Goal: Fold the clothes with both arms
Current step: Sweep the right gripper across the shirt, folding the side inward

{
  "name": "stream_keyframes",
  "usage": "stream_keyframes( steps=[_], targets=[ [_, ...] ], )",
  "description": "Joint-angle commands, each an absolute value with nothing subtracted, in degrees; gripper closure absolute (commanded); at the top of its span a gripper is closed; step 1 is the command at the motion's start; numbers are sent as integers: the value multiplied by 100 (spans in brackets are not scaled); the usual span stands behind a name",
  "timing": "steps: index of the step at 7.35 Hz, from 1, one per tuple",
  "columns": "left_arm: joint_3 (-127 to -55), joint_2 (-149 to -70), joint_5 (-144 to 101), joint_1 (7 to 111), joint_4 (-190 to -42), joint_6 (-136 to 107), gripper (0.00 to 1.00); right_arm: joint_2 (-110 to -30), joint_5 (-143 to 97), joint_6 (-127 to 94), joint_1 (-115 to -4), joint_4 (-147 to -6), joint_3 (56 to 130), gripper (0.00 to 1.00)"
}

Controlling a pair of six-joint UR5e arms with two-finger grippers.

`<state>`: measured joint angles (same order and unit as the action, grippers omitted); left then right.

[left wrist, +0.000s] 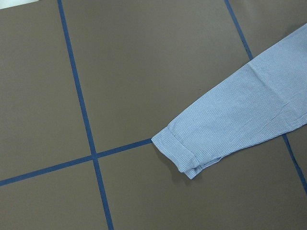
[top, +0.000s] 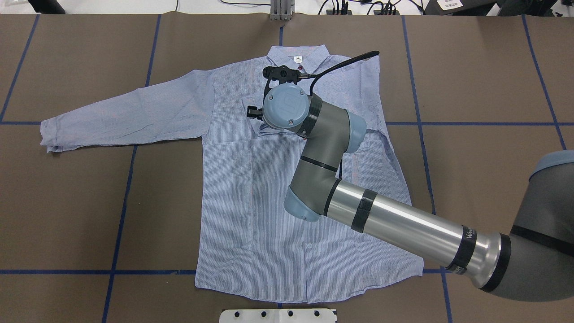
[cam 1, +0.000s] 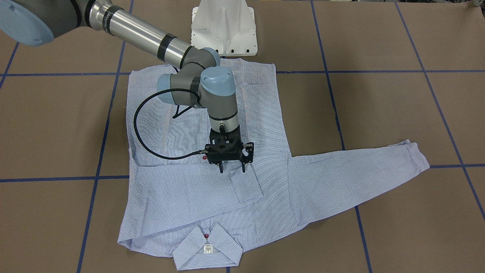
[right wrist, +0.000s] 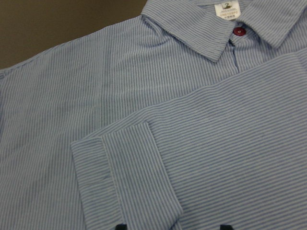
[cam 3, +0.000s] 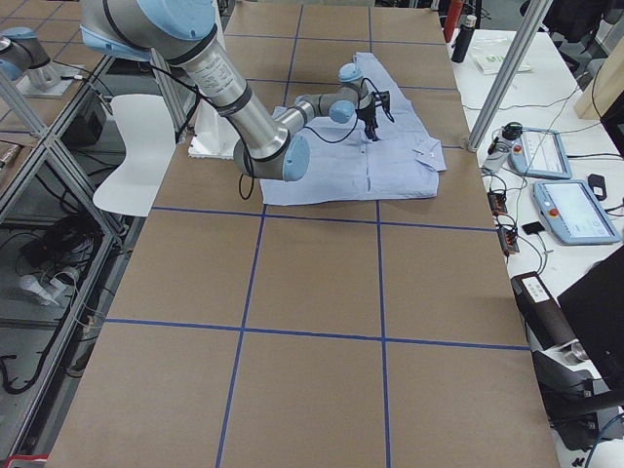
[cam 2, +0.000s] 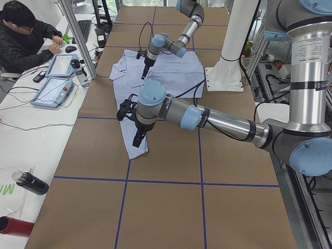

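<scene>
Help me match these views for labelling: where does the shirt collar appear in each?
Front-facing: collar at bottom centre.
Overhead: top centre.
Exterior left: shirt's left edge, small.
Exterior right: shirt's right end.
Left wrist: not in it.
Right wrist: top right.
Shared landmark: white neck label inside the collar.

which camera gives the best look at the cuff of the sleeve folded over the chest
Right wrist-mounted: the folded cuff shows close and unobstructed. Front-facing shows it small, by the right end effector; overhead, the right arm hides most of it; side views are too distant.
</scene>
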<state>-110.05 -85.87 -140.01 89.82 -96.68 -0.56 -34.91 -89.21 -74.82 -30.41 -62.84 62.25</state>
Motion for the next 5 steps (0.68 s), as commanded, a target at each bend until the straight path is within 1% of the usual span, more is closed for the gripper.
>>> stream_keyframes(
  steps=[1,2,4,5],
  targets=[
    [-11004,-8578,-14001,8982,-9668,-44,0,-3314,-8859,-7488,-3024,-6284,5950,36],
    [-11004,-8569,-14001,8982,-9668,-44,0,-3313,-8859,-7488,-3023,-6284,5933,46],
    [-11004,-8569,-14001,8982,-9668,-44,0,-3313,-8859,-7488,-3023,-6284,5924,75],
    [-11004,-8569,-14001,8982,-9668,-44,0,-3305,-8859,-7497,-3032,-6284,5933,100]
  ],
)
